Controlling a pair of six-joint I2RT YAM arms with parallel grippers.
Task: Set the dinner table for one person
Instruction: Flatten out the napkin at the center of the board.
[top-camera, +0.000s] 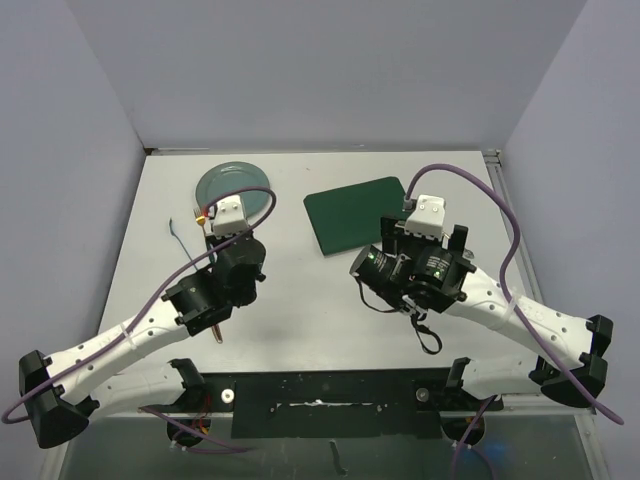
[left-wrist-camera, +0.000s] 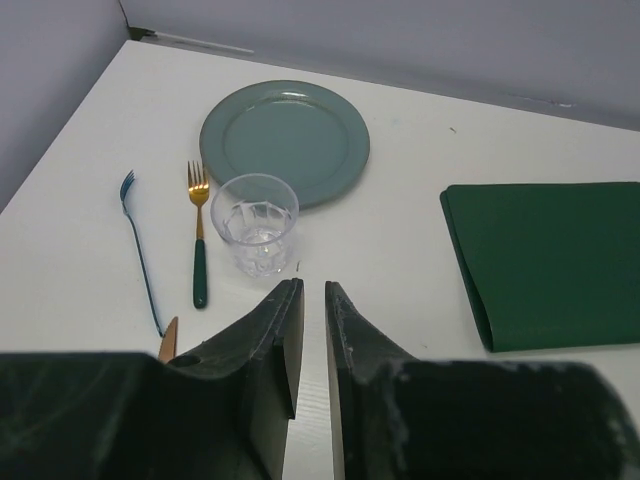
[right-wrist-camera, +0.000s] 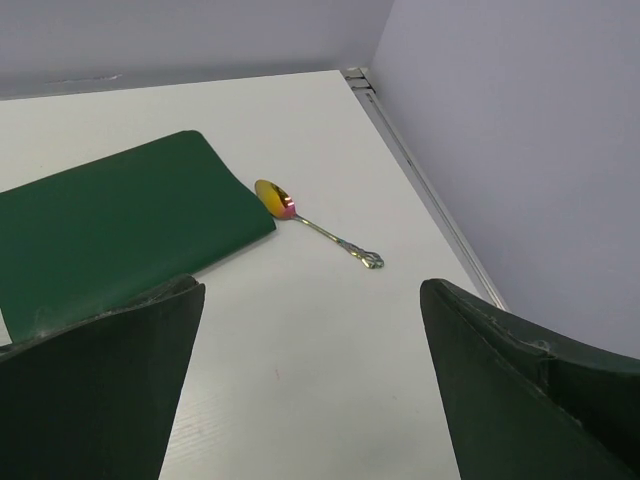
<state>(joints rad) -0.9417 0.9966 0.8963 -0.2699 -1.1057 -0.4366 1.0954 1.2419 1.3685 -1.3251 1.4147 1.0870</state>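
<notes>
**Both grippers empty, tableware sitting on the far half of the table**

Left gripper (left-wrist-camera: 310, 290): fingers are sitting almost pressed together with only a thin slit between them, nothing in it. It is pointing down the table at a clear glass tumbler (left-wrist-camera: 256, 225), which is standing upright just ahead of the fingertips, not touching them.

Behind the tumbler a grey-green plate (left-wrist-camera: 285, 135) is lying flat. The tumbler is overlapping the plate's near rim in the left wrist view; contact can't be told.

Left of the tumbler a gold fork with a green handle (left-wrist-camera: 198, 240) is lying with its tines toward the plate. A thin blue fork (left-wrist-camera: 140, 250) is lying further left, apart from it. A copper-coloured utensil tip (left-wrist-camera: 168, 340) is poking out beside the left finger; type unclear.

Right gripper (right-wrist-camera: 312, 290): fingers are standing spread wide, gripping nothing, over bare tabletop.

Ahead of it a dark green placemat (right-wrist-camera: 120, 225) is lying flat. An iridescent spoon (right-wrist-camera: 315, 228) is lying with its gold bowl right at the placemat's right edge, handle pointing toward the metal side rail (right-wrist-camera: 400, 150).

The dinner table (top-camera: 300, 310), white and matte, is spanning the whole workspace under both arms and carrying everything listed.
</notes>
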